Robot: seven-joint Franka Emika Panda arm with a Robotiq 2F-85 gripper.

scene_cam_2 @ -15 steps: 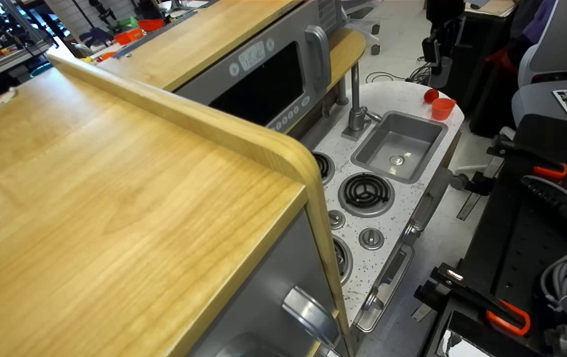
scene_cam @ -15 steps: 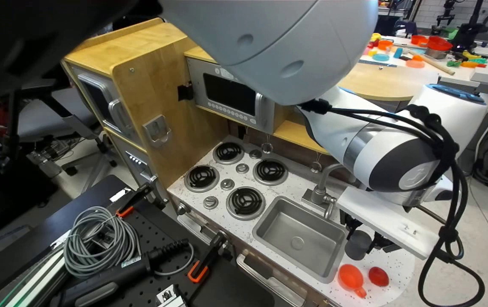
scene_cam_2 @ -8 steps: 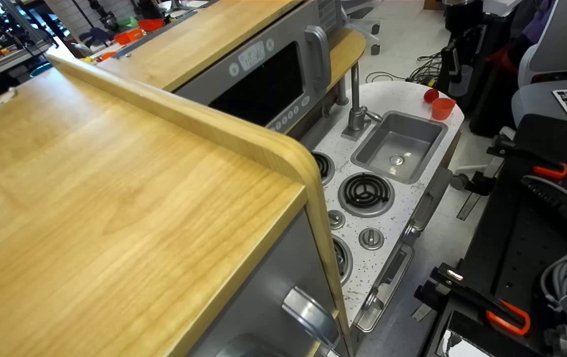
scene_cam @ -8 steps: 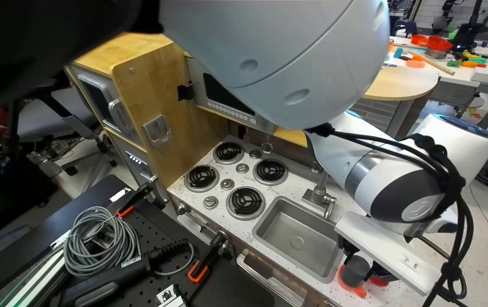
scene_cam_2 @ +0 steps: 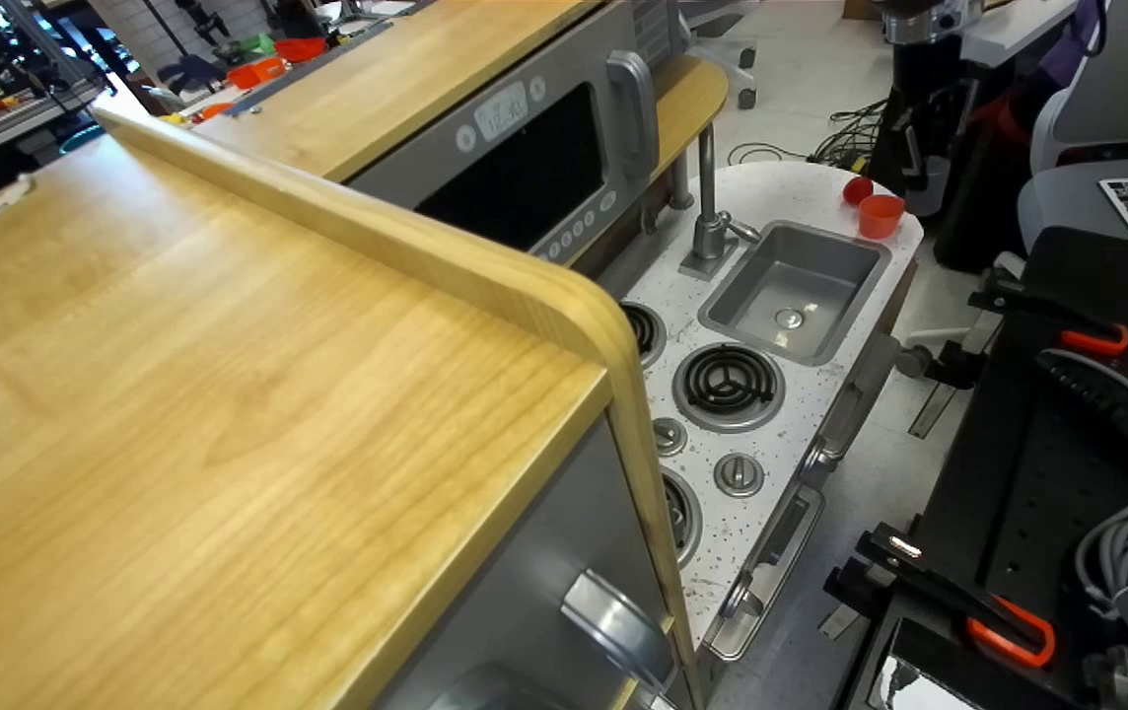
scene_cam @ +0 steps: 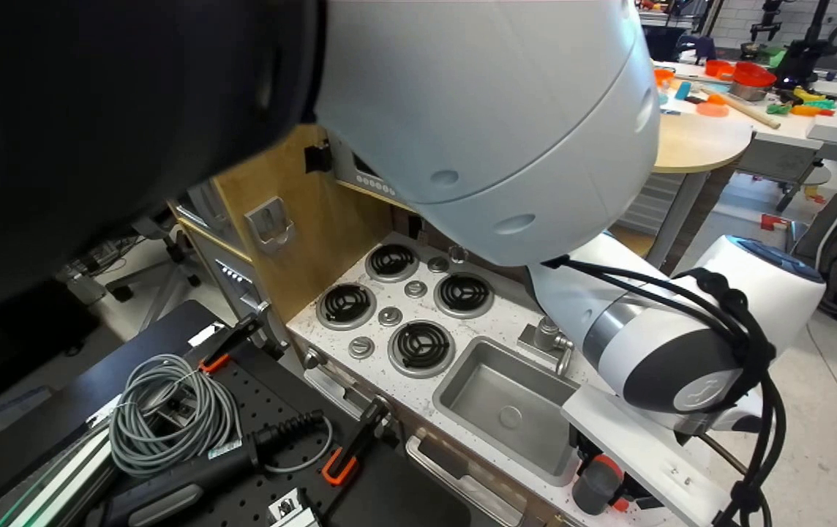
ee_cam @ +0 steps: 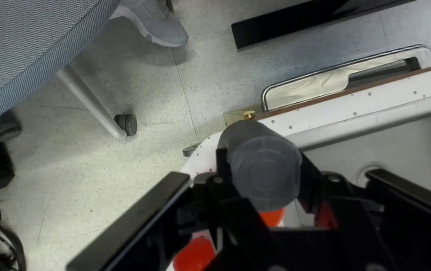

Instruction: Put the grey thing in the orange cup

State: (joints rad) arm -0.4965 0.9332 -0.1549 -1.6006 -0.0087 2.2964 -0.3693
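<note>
On the speckled counter [scene_cam_2: 786,189], orange cup [scene_cam_2: 881,218], pale floor [scene_cam_2: 793,104] beyond.

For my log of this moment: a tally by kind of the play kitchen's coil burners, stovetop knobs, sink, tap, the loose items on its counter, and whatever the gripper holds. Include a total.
Coil burners: 4
Stovetop knobs: 4
Sink: 1
Tap: 1
Orange cup: 1
Red round object: 1
Grey cup-shaped object, held in the gripper: 1
Total: 13
</note>
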